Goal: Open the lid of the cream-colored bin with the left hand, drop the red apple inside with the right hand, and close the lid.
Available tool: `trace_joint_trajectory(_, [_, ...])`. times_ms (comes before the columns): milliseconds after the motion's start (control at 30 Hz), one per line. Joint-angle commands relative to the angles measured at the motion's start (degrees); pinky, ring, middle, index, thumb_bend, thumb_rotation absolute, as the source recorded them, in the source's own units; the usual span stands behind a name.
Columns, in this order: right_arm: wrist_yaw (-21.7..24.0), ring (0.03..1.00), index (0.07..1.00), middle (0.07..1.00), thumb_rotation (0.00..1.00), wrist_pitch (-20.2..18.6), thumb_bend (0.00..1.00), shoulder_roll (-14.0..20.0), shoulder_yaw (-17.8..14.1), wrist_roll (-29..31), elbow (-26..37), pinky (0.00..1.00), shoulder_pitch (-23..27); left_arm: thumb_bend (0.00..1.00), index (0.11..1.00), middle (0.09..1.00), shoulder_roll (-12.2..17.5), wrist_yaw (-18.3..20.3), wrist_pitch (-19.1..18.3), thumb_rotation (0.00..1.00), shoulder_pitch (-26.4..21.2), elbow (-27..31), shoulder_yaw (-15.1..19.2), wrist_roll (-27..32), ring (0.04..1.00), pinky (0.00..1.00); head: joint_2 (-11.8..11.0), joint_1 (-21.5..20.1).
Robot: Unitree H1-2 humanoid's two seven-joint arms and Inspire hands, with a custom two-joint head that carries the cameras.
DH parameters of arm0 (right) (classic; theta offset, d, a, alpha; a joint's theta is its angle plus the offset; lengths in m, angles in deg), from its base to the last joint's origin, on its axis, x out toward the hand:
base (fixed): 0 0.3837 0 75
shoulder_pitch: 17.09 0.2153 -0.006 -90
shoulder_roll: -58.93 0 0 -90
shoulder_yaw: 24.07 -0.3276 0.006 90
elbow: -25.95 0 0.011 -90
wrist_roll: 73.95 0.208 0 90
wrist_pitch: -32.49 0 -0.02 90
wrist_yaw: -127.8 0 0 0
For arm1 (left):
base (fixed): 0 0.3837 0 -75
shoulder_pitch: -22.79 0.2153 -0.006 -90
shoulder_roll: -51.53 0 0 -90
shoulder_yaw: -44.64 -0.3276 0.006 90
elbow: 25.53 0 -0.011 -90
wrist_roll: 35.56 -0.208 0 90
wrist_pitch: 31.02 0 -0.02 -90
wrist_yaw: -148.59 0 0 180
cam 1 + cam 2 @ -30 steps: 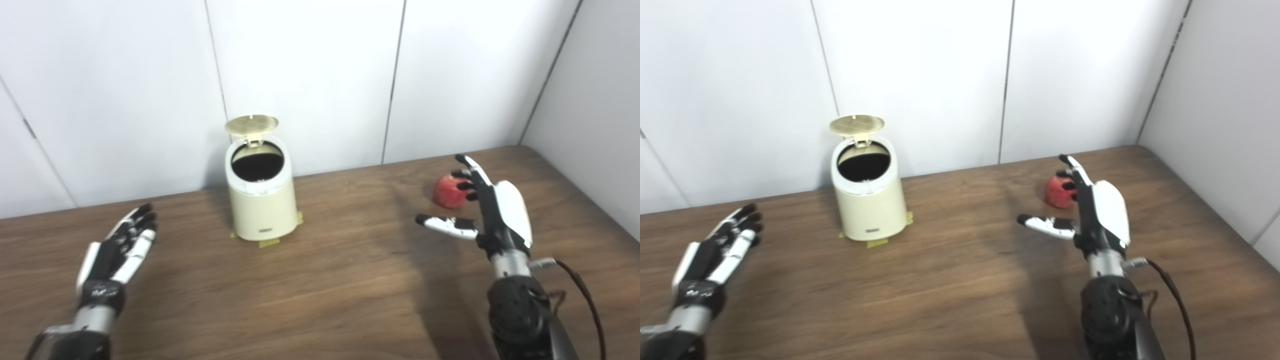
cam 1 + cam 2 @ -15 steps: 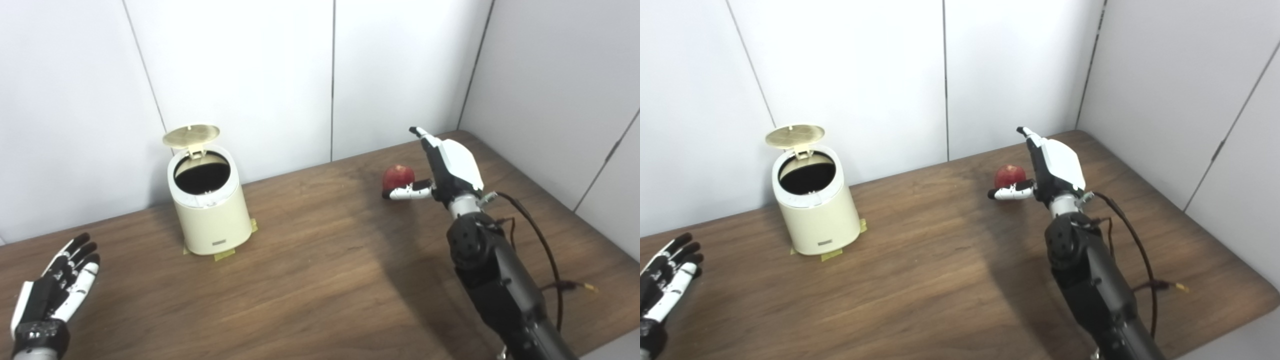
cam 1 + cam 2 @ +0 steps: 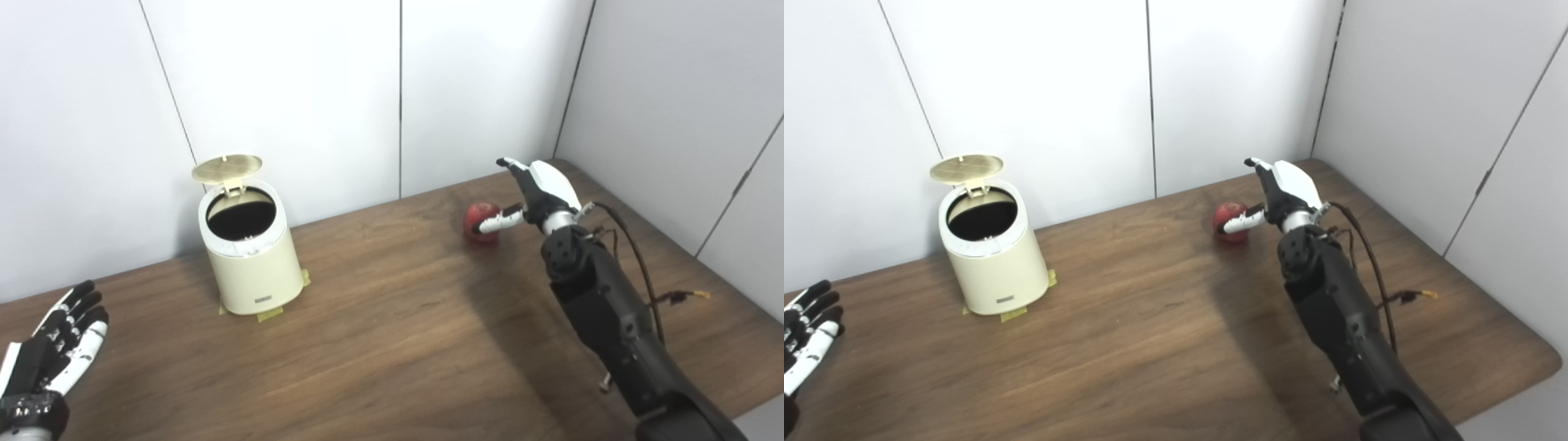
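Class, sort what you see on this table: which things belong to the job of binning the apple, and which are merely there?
Part of the job:
- cream-colored bin, its lid standing open
- red apple on the table
- right hand, open, beside the apple
- left hand, open, waiting apart

Merely there:
- yellow tape under the bin
- wooden table
- loose cable by the right arm

We count one cream-colored bin (image 3: 250,257) at the left-centre of the frame, with one lid (image 3: 226,168) standing open above its mouth. We see one red apple (image 3: 479,220) right of centre. We count two hands: one left hand (image 3: 46,364) at the lower left edge, one right hand (image 3: 539,193) in the upper right. One wooden table (image 3: 392,343) carries all of it. We count three visible pieces of tape (image 3: 269,313) at the bin's base.
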State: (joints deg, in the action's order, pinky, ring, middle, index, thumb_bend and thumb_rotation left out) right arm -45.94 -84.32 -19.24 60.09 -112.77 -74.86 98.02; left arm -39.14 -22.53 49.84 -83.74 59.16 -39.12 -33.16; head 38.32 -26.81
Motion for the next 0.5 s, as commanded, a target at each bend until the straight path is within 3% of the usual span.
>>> trace_joint_trajectory(0, [-0.1,0.914,0.873,0.907,0.19,-0.1,0.87,0.8,-1.1,0.3,-0.1,0.77,3.5,0.22,0.909,0.898,1.0,-0.4,0.7,0.29,-1.8,2.3,-0.1,-0.2,0.893,0.87,0.0,0.0])
trace_joint_trajectory(267, [-2.6,0.868,0.846,0.889,0.2,1.7,0.9,0.7,1.3,4.7,-5.2,0.73,5.3,0.21,0.916,0.91,0.9,-0.7,0.3,0.25,-1.8,2.5,0.1,-0.3,0.902,0.89,0.1,0.1])
trace_joint_trajectory(367, [-3.0,0.86,0.846,0.872,0.18,2.6,0.88,0.9,2.4,6.0,-6.7,0.72,5.6,0.22,0.921,0.911,0.9,-0.7,0.1,0.28,-1.6,2.7,0.0,-0.6,0.924,0.95,0.1,0.4])
trace_joint_trajectory(467, [-3.9,0.866,0.842,0.861,0.17,3.2,0.87,1.1,3.6,6.6,-8.2,0.76,6.0,0.24,0.923,0.908,0.9,-0.7,-0.5,0.32,-1.3,3.6,0.0,-0.6,0.918,0.93,0.3,0.4])
